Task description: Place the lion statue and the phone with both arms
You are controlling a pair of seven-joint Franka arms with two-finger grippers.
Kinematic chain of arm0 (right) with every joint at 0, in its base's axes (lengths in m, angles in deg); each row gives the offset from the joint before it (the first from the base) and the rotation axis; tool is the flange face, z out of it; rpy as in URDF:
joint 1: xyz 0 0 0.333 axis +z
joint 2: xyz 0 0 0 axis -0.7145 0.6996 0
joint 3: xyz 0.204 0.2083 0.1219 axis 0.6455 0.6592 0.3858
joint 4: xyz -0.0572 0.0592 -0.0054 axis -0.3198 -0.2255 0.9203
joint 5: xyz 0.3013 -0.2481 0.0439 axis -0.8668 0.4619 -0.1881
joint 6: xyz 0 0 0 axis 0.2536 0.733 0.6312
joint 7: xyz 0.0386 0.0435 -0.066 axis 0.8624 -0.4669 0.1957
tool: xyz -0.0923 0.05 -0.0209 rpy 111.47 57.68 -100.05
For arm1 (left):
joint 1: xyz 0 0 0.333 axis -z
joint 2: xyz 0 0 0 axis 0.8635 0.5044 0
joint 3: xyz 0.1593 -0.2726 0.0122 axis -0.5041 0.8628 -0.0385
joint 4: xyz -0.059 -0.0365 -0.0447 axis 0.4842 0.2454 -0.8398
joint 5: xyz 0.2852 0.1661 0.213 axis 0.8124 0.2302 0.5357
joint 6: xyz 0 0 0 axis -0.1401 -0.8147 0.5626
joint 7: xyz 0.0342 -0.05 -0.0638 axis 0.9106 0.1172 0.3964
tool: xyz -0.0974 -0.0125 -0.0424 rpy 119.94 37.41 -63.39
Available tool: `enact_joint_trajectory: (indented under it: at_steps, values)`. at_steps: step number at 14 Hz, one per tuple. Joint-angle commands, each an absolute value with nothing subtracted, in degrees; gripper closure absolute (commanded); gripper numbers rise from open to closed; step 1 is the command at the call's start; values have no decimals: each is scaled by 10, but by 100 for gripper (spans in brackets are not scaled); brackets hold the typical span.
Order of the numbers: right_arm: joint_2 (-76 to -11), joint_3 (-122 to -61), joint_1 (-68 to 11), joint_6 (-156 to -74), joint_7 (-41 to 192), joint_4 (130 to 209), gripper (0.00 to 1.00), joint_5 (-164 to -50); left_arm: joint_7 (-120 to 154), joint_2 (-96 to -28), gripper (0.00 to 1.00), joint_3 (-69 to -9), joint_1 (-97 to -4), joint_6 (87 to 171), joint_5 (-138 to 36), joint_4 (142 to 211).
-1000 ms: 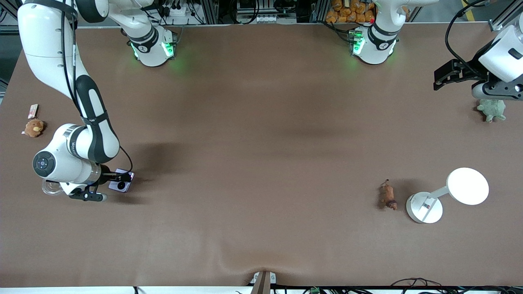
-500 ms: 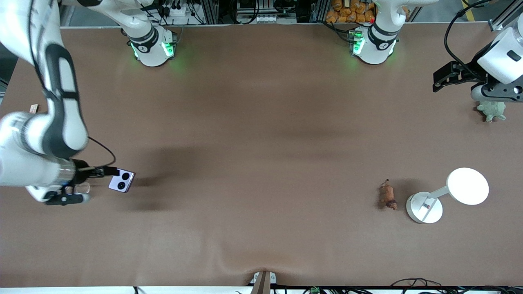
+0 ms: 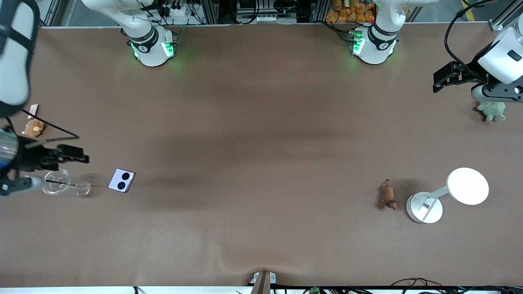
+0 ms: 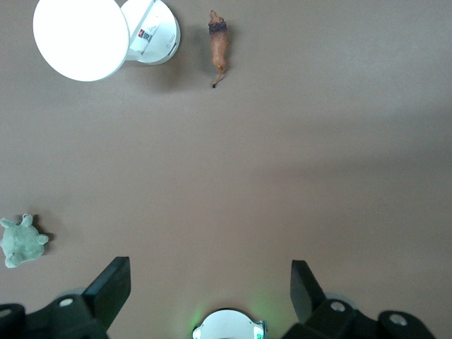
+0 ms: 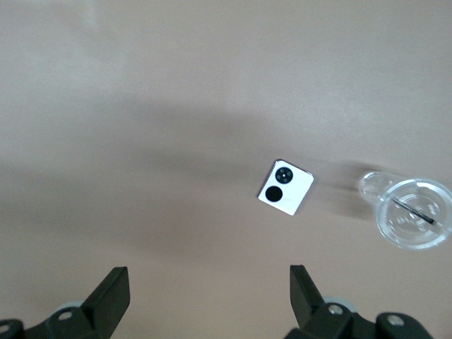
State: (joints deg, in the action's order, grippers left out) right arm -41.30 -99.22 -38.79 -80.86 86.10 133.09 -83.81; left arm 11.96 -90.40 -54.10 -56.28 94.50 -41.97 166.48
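Observation:
The pale lavender phone [image 3: 121, 180] lies flat on the table with its two black camera circles up, toward the right arm's end; it also shows in the right wrist view [image 5: 284, 188]. My right gripper [image 3: 75, 154] is open and empty, raised in the air beside the phone, and its jaws show wide apart in the right wrist view [image 5: 208, 289]. The brown lion statue [image 3: 387, 196] lies on the table next to a white lamp, also in the left wrist view [image 4: 218, 46]. My left gripper [image 3: 439, 81] is open and empty, held high by the green plush turtle [image 3: 492, 110]; its wrist view [image 4: 210, 282] shows the jaws apart.
A white lamp [image 3: 425, 207] with a round lit head stands beside the lion. A clear stemmed glass lies close to the phone. A tan plush toy [image 3: 33, 128] and a small card [image 3: 32, 110] lie at the right arm's end of the table.
My right gripper has let go of the phone, risen and drawn back toward the right arm's end of the table. The phone now lies uncovered on the table. The left arm has barely moved.

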Motion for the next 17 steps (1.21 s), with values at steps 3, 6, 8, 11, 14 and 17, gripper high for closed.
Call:
enact_joint_trajectory:
  at_steps: [3, 6, 8, 11, 14, 17]
  values:
    - [-434, -989, -397, -748, 867, 1328, 0, -837, 121, -896, 0, -536, -568, 943, -417, 1649]
    - [-435, -990, -398, -743, 871, 1328, 0, -838, 121, -896, 0, -536, -568, 943, -417, 1648]
    - [-435, -989, -402, -722, 872, 1328, 0, -838, 121, -897, 0, -536, -568, 943, -417, 1648]
    - [-434, -989, -407, -718, 872, 1328, 0, -839, 121, -896, 0, -536, -568, 943, -416, 1648]
    - [-433, -988, -407, -718, 872, 1328, 0, -839, 121, -896, 0, -537, -568, 944, -417, 1648]
    - [-437, -986, -406, -718, 872, 1328, 0, -836, 121, -896, 0, -537, -569, 944, -418, 1648]
